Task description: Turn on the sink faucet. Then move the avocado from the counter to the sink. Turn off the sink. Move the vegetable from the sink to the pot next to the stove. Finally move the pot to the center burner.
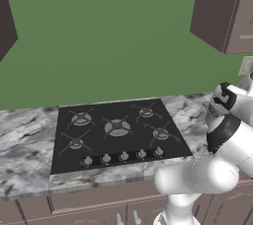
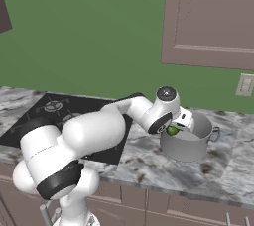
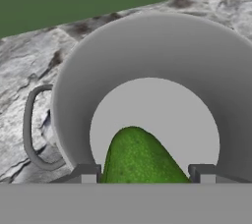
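Item: your gripper (image 3: pixel 146 173), fingers (image 3: pixel 87 174) set partway apart on either side of the avocado (image 3: pixel 140 158), which sits between them (firm grip or loose, you cannot tell). Location: just over the mouth of the pot (image 2: pixel 188 145), the avocado's green showing at the rim in the right base view. Pot: pale grey, looped handle, standing on the marbled countertop (image 2: pixel 149 163) to the right of the stove (image 1: pixel 116 132). Burners bare.
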